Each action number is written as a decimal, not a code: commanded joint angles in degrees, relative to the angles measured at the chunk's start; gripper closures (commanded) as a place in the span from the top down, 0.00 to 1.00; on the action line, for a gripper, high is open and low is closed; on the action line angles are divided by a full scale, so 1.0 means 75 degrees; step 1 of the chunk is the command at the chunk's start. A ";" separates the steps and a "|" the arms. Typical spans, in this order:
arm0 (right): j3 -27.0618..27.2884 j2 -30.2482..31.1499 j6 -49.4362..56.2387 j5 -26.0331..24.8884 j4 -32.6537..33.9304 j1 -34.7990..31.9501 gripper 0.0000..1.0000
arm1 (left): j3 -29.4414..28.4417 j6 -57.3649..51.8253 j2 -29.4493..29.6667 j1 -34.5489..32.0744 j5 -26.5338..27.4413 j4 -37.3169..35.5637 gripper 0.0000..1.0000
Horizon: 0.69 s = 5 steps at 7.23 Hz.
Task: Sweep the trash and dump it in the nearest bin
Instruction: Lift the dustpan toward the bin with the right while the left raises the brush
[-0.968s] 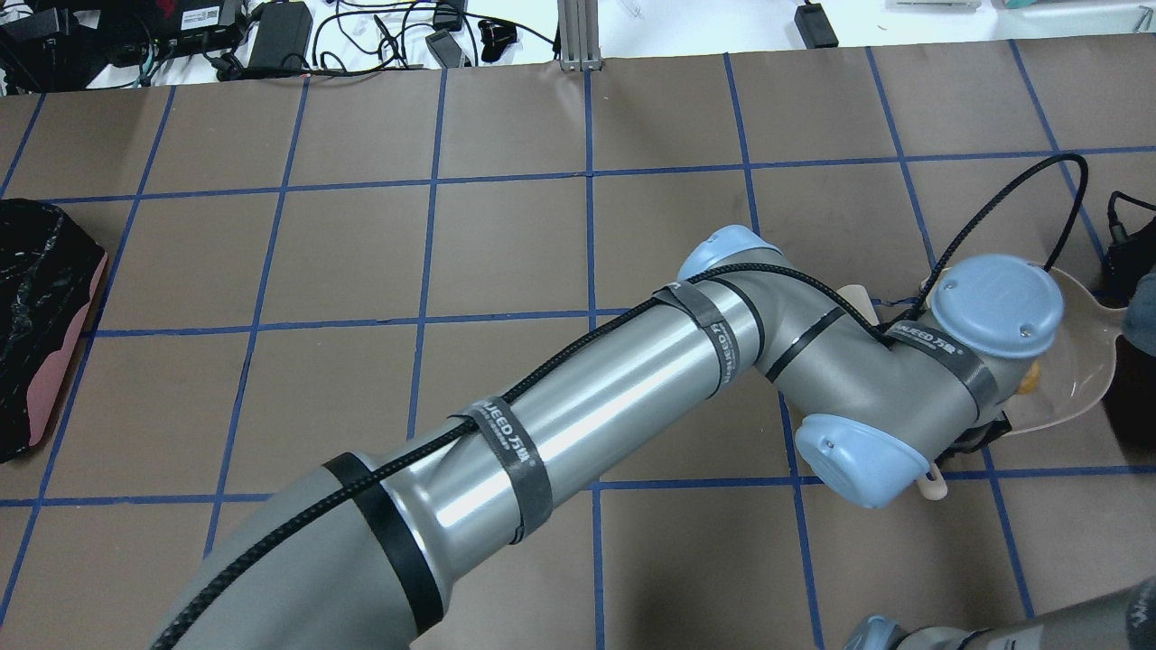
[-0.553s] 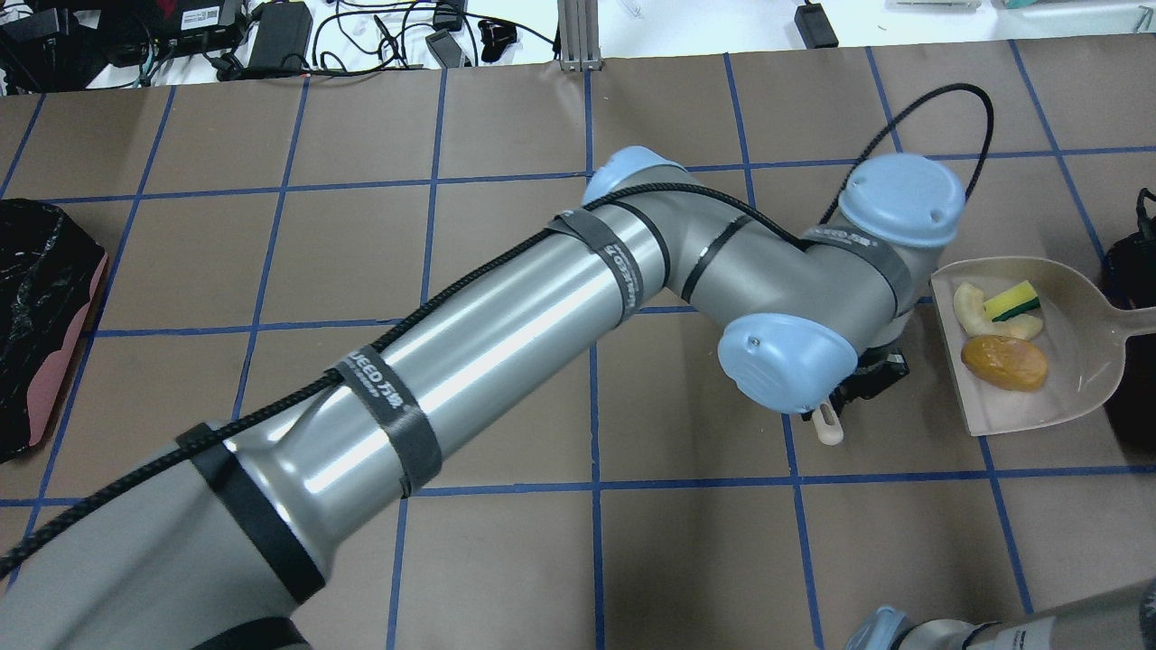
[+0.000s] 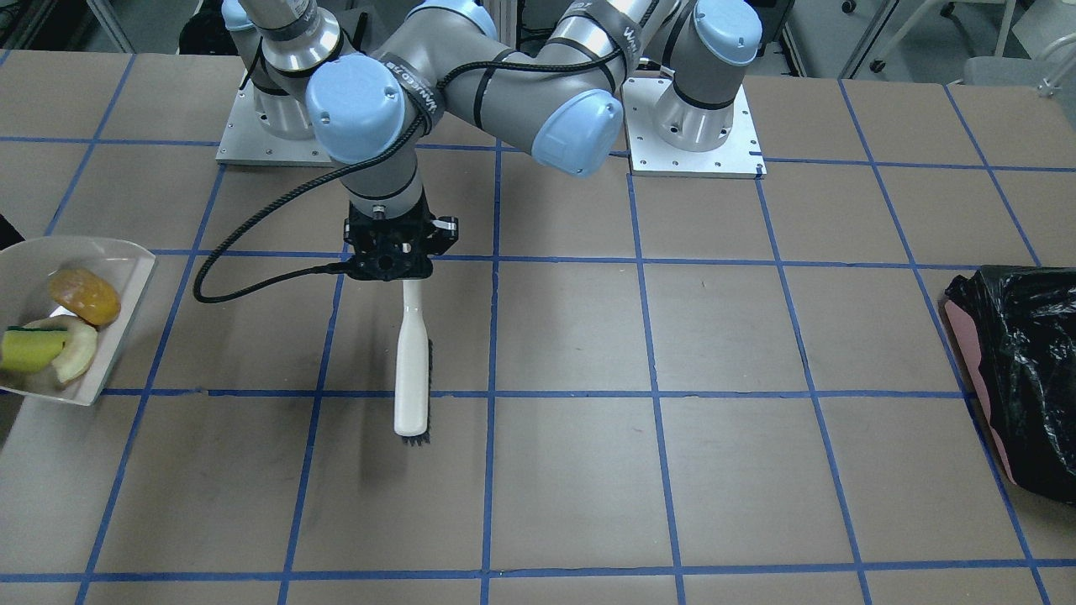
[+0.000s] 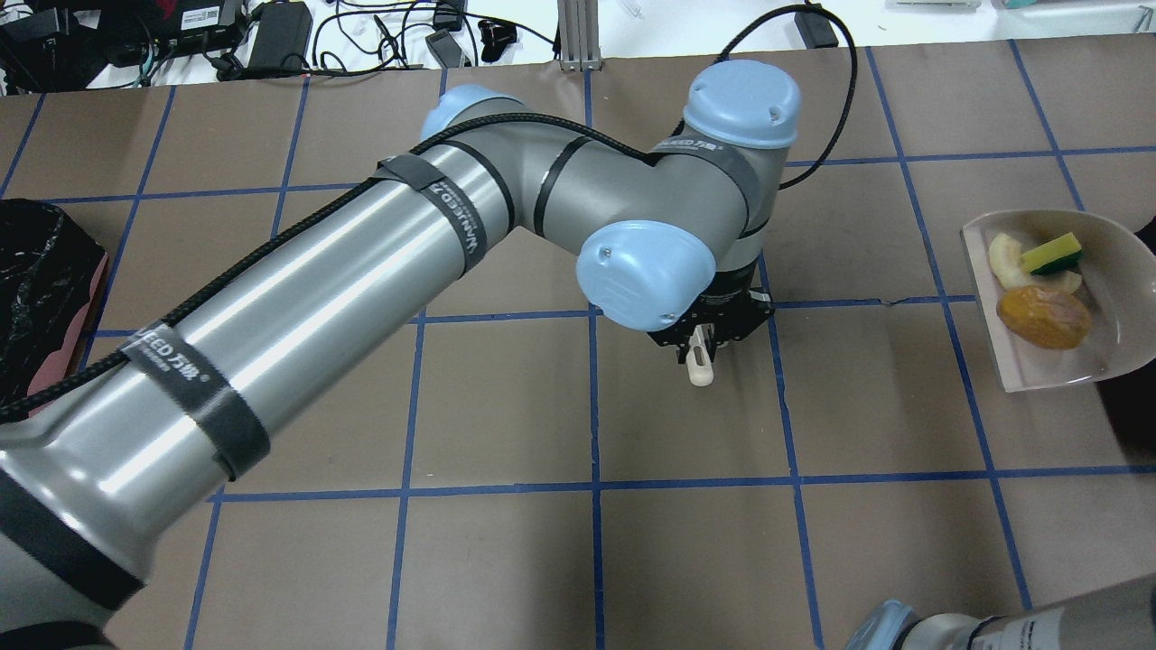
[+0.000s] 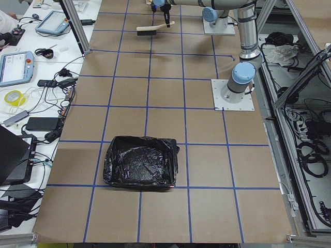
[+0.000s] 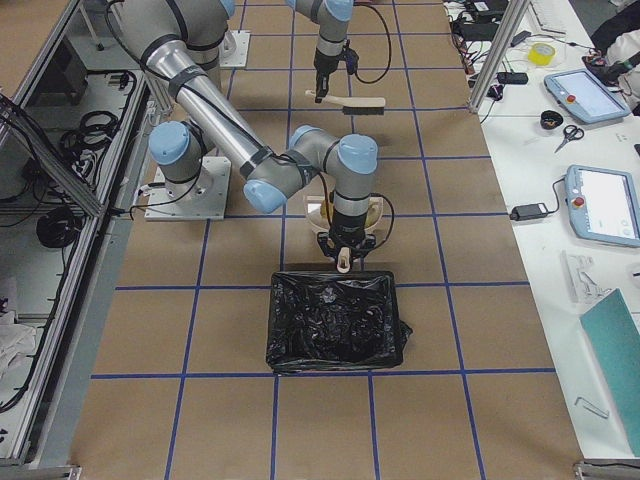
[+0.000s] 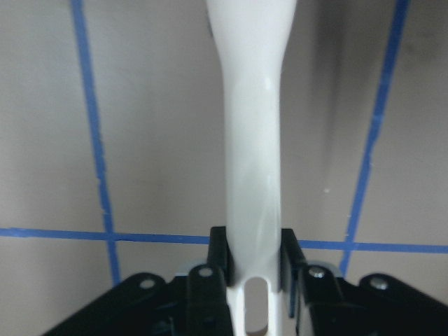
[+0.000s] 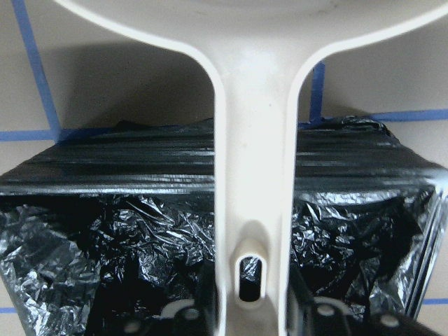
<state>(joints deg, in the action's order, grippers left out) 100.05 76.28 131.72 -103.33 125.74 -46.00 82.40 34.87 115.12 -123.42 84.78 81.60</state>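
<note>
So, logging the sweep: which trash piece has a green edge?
The yellow sponge wedge; the orange-brown lump and pale peel slice show no green.

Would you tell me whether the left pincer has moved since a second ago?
Yes. In the overhead view the left pincer has crossed the vertical blue tape line leftward, away from the dustpan.

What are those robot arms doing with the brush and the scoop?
They are tidying up. The left gripper holds a white brush. The right gripper holds a dustpan with three bits of trash in it, right beside a bin lined with a black bag. The trash is not dumped yet.
</note>
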 commanded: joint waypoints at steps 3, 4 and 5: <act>-0.1523 -0.0383 0.0202 0.0569 -0.1409 0.1184 0.00 | 0.1668 -0.1387 -0.1273 0.0775 0.0039 -0.0146 0.00; -0.1991 -0.0710 0.0783 0.0570 -0.1449 0.1397 0.00 | 0.1937 -0.1472 -0.1426 0.0822 0.0016 -0.0146 0.00; -0.2483 -0.1084 0.1160 0.0570 -0.1461 0.1689 0.00 | 0.2183 -0.1589 -0.1578 0.0846 0.0016 -0.0146 0.00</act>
<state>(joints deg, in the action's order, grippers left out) 85.81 71.23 136.82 -99.11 115.49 -35.95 96.45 24.23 104.77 -117.50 84.96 80.52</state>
